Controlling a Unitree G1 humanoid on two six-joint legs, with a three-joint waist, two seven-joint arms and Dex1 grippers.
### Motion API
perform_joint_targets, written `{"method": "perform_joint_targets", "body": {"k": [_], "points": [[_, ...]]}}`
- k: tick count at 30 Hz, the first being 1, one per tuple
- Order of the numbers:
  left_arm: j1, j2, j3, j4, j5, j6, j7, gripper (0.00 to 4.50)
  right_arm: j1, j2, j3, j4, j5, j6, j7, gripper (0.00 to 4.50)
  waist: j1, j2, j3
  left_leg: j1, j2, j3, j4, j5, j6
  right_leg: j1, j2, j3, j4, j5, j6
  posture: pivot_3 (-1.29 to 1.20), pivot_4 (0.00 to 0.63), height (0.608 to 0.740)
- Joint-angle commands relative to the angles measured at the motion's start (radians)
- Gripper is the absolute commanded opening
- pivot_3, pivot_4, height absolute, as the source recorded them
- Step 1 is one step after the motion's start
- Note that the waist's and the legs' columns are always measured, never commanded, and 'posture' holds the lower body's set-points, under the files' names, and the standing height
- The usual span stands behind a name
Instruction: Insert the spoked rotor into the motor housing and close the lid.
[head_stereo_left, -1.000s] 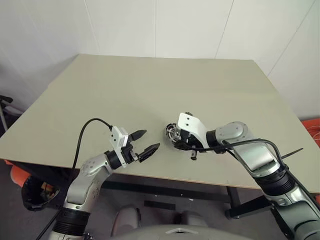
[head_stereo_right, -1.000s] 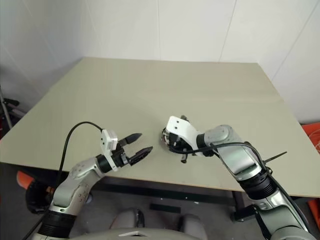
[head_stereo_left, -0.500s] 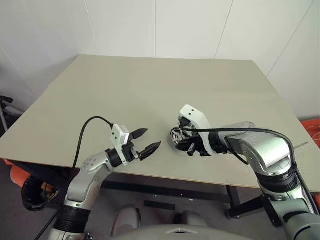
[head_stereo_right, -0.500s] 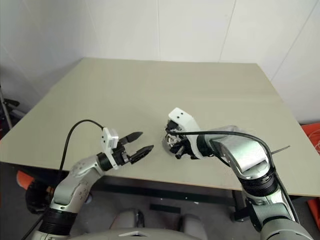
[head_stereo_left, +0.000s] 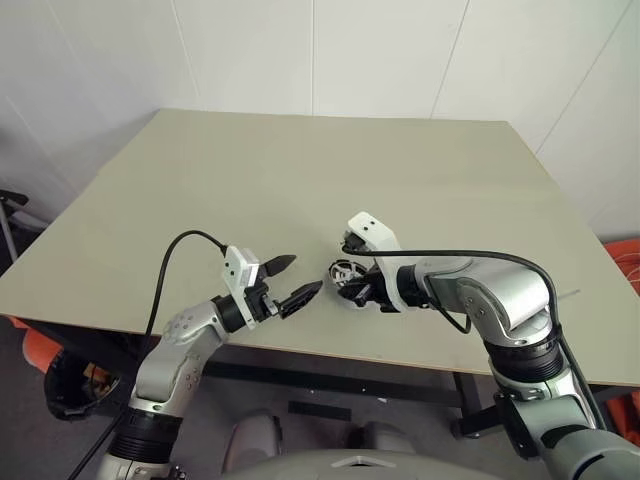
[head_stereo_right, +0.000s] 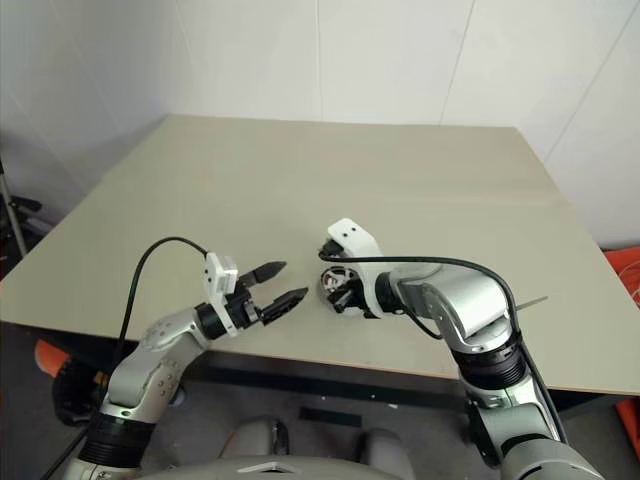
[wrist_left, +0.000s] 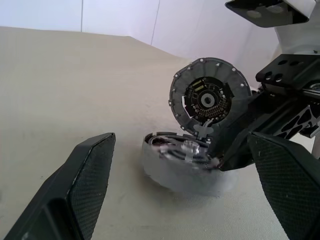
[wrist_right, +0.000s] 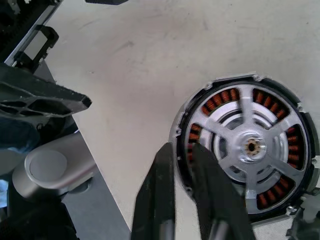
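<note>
Since a second ago the right gripper (wrist_right: 182, 149) has rolled over the one motor housing (wrist_right: 220, 102). Its fingers now show a narrow gap, while the left gripper (head_stereo_left: 304, 275) stays spread wide and empty. I count one spoked rotor (wrist_right: 250, 147) lying inside the housing, at 3 o'clock from the left gripper, and one lid (wrist_left: 207, 97) standing upright at the housing's edge.

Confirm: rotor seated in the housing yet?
Seated. The spoked rotor lies flat inside the motor housing, copper windings showing between its spokes. The lid stands tipped up, not closed.
</note>
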Motion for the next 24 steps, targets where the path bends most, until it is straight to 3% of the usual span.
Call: {"method": "perform_joint_targets", "body": {"k": [1,6,14,19,22,24], "points": [[-0.015,0.004,0.012,-0.033,-0.011,-0.011,-0.003,4.50,-0.042,0.042,-0.035,-0.008,0.026,-0.018,-0.021,1.93,0.000,0.000,0.000,0.000,0.000,0.000,0.000,0.000,0.000,0.000,0.000,0.000,0.000,0.000,0.000,0.00,0.000,0.740],[-0.013,0.008,0.016,-0.031,-0.013,-0.012,-0.008,4.50,-0.109,0.136,-0.129,0.012,0.081,0.002,-0.014,3.56,-0.002,-0.001,0.000,0.000,0.000,0.000,0.000,0.001,-0.002,-0.001,0.000,0.000,0.001,0.000,0.000,0.00,0.000,0.740],[-0.017,0.014,0.023,-0.030,-0.023,-0.008,-0.011,4.50,-0.253,0.322,-0.391,0.080,0.277,0.005,-0.050,3.56,-0.002,-0.001,0.000,0.000,0.000,0.000,-0.001,0.002,-0.003,-0.001,0.000,0.000,0.001,0.000,0.000,0.00,0.000,0.740],[-0.014,0.021,0.019,-0.042,-0.031,-0.003,-0.004,4.50,-0.332,0.355,-0.469,0.089,0.257,-0.045,-0.115,3.56,-0.008,0.004,-0.001,-0.001,-0.001,0.001,-0.002,0.002,-0.003,-0.004,0.000,0.001,0.003,0.000,0.000,0.00,0.000,0.740],[-0.012,0.024,0.015,-0.047,-0.033,-0.002,0.000,4.50,-0.320,0.272,-0.392,0.103,0.194,-0.167,-0.131,2.96,0.006,-0.008,-0.001,-0.002,0.001,0.001,-0.006,0.003,-0.005,-0.007,0.001,0.000,0.003,-0.001,-0.001,0.00,0.000,0.740],[-0.013,0.025,0.013,-0.048,-0.033,0.000,0.002,4.50,-0.288,0.195,-0.315,0.117,0.149,-0.266,-0.116,2.24,0.010,-0.007,-0.001,-0.001,0.001,-0.001,-0.007,0.003,-0.006,-0.005,0.002,-0.002,0.003,-0.002,-0.002,0.00,0.000,0.740]]}}
